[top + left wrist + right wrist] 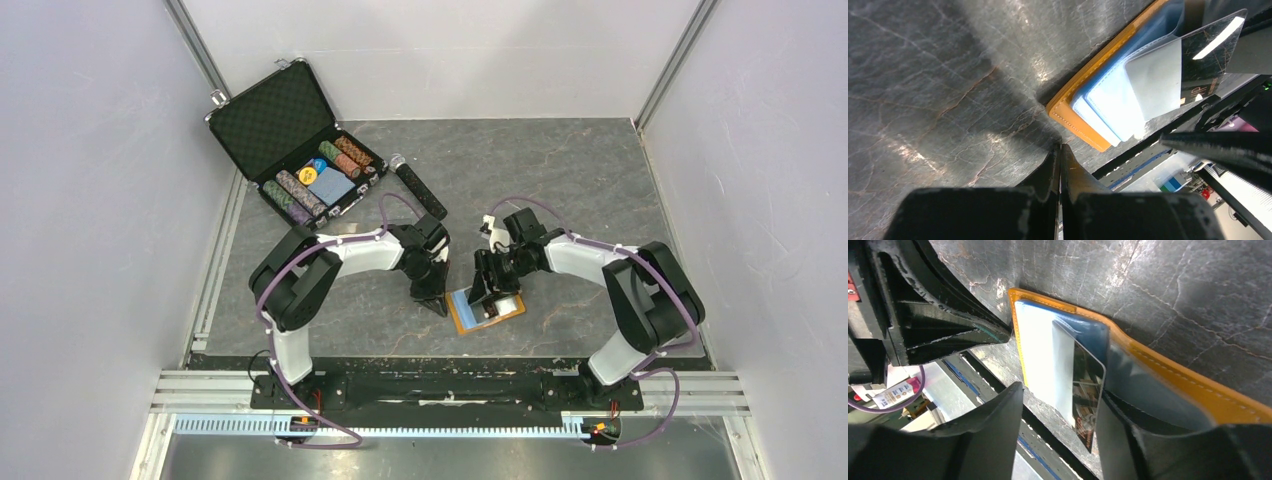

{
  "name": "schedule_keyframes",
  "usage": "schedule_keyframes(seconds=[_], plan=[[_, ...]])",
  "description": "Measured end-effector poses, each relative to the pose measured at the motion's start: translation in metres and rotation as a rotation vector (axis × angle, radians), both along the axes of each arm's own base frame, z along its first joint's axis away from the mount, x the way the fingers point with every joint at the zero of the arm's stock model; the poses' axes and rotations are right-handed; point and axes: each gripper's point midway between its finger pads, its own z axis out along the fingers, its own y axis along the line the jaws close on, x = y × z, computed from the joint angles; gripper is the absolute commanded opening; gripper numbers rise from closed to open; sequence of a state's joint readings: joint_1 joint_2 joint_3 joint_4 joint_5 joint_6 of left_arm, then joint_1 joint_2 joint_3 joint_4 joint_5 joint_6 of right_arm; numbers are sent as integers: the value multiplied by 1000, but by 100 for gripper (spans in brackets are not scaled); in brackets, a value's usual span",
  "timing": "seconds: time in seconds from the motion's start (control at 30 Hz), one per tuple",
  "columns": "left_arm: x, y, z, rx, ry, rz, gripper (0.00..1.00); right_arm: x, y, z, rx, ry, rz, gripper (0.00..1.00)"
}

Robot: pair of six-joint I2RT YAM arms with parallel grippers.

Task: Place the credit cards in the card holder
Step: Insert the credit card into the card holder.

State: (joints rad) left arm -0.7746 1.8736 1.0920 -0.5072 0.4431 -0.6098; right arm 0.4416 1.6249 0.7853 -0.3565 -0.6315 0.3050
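Note:
The orange card holder (462,322) lies open on the dark table near the front edge, light blue lining up. It also shows in the left wrist view (1068,107) and the right wrist view (1168,375). A glossy black credit card (1089,385) sits partly in a lining pocket and sticks out toward the table edge; it also shows in the left wrist view (1210,50). My right gripper (490,298) hovers over the holder, open (1060,390), with the card's free end between its fingers, close to the right finger. My left gripper (437,303) is shut and empty (1060,147), its tip just beside the holder's left corner.
An open black foam-lined case (262,120) with poker chips (320,180) stands at the back left. A black cylindrical object (420,190) lies next to it. The table's front edge and metal rail (450,385) run just below the holder.

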Motion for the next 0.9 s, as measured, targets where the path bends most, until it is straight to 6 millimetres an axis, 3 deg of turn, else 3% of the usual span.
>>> schedule_keyframes(seconds=[0.17, 0.57, 0.73, 0.9], plan=[[3, -4, 0, -8, 1, -3, 2, -2, -1, 4, -34, -13, 23, 70], [10, -13, 1, -21, -9, 0, 2, -3, -10, 8, -134, -56, 73, 85], [13, -17, 2, -32, -12, 8, 2, -2, -14, 10, -163, -65, 85, 98], [16, -21, 2, -39, -8, 25, 2, 3, -22, 14, -217, -106, 91, 98]])
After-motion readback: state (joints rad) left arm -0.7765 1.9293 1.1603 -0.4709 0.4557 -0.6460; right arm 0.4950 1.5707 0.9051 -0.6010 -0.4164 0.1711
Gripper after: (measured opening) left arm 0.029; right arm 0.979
